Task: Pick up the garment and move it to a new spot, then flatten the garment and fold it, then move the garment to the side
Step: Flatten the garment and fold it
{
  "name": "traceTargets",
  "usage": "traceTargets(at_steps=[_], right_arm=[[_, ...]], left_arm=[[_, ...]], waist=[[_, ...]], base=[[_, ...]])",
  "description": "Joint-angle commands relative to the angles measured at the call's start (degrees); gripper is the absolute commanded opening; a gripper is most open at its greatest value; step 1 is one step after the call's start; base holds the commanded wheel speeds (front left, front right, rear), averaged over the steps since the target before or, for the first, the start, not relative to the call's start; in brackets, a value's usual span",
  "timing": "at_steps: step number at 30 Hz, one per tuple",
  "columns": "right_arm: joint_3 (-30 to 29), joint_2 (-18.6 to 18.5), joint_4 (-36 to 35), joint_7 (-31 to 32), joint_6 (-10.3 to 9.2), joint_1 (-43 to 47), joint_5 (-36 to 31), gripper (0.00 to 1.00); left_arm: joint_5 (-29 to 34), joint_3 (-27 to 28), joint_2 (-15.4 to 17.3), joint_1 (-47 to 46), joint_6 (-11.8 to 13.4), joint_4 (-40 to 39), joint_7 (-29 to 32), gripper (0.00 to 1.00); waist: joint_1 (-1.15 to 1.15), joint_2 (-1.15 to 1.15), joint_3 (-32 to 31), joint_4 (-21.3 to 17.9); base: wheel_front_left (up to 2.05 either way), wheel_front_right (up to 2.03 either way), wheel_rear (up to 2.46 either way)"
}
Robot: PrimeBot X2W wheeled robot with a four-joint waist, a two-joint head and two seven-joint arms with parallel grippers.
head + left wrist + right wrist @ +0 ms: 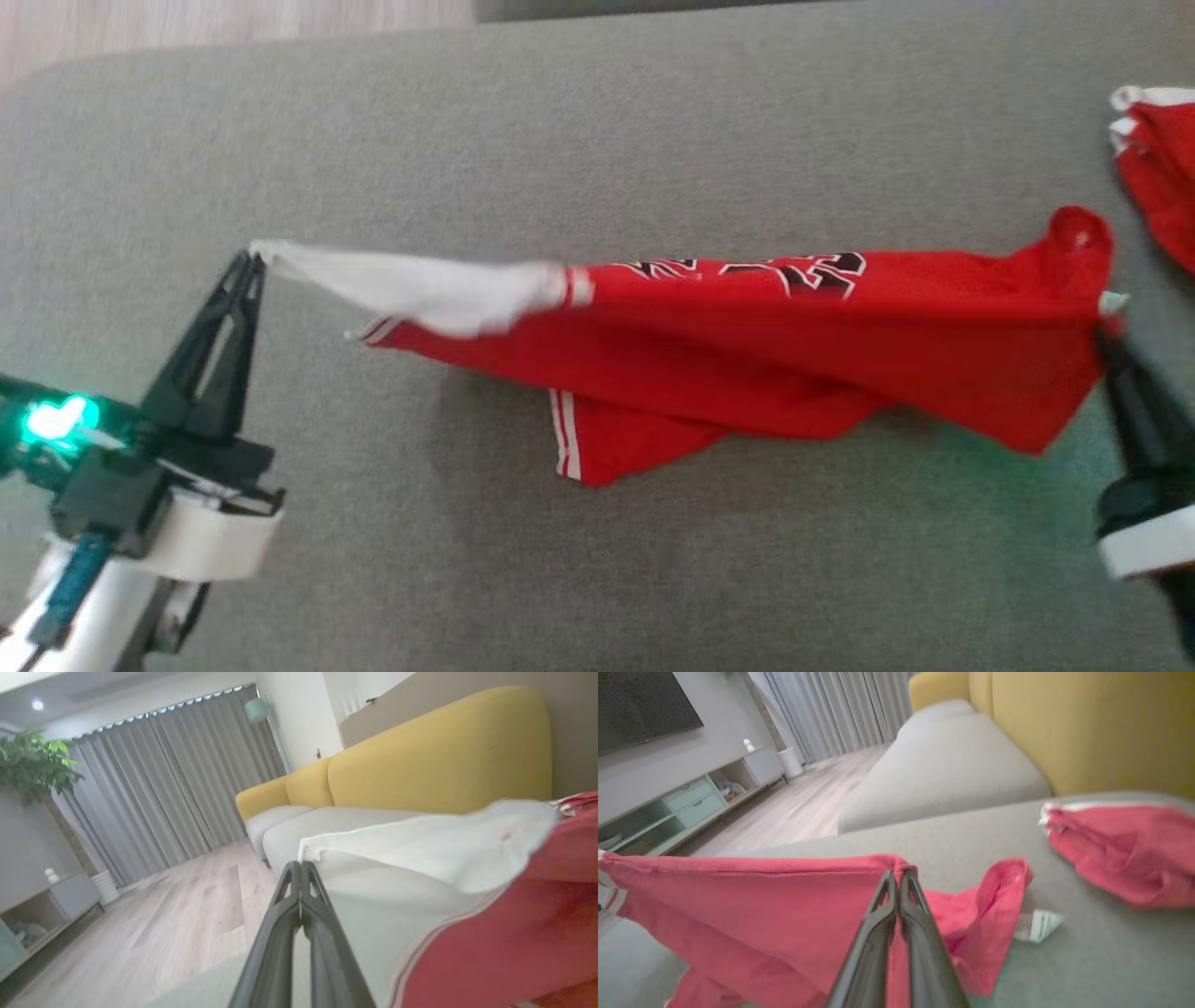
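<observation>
Holding garment (794, 345) stretched: left gripper (252, 266) clamped on its white end, right gripper (1108, 338) clamped on its red end. Risk: shallow tip pinch slips under tension, garment drops bunched.

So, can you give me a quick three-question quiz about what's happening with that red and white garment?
1. True or false: the red and white printed fabric garment lies neatly folded on the grey upholstered cushion.
2. Which end does the left gripper pinch? A) red B) white C) neither
3. Fill in: a second red garment lies at the head view's far ____.
Key: 1 false, it is stretched, bunched, between the left gripper and the right gripper, both shut on it. 2 B. 3 right.
</observation>
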Motion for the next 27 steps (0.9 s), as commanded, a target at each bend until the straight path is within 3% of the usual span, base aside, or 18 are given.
traceTargets(at_steps=[1,8,15,21,24,27], right_arm=[[-0.3,-2.3,-2.4,-0.6,-0.04,-1.3,-0.1,0.0],[-9.1,-5.0,-14.5,2.2,-0.04,-2.6,-0.5,0.0],[-16.7,-8.3,-21.6,6.9,-0.04,-10.6,-1.8,0.0],[-12.5,-9.4,-16.2,8.9,-0.04,-24.8,-1.0,0.0],[-7.9,-9.0,-11.8,10.4,-0.04,-32.9,0.5,0.0],[-3.9,-9.7,-6.9,12.3,-0.04,-41.2,1.3,0.0]], left_arm=[[0.4,3.7,2.8,-3.0,0.2,-2.1,-0.1,0.0],[1.3,6.8,8.3,-5.9,-0.3,-12.1,3.9,0.0],[0.5,11.5,15.5,-14.5,-3.9,-18.7,9.3,0.0],[-1.5,10.9,16.2,-25.7,-9.2,-15.7,11.5,0.0],[-0.5,6.8,15.2,-33.1,-13.8,-11.0,13.2,0.0],[0.7,2.1,12.9,-42.5,-16.3,-4.1,14.4,0.0]], waist=[[0.0,0.0,-0.8,-0.6],[0.0,0.0,-3.9,-2.7],[0.0,0.0,-5.1,-4.3],[0.0,0.0,-2.9,-3.8],[0.0,0.0,-0.3,-2.5],[0.0,0.0,3.4,-0.8]], base=[[0.0,0.0,0.0],[0.0,0.0,0.0],[0.0,0.0,0.0],[0.0,0.0,0.0],[0.0,0.0,0.0],[0.0,0.0,0.0]])
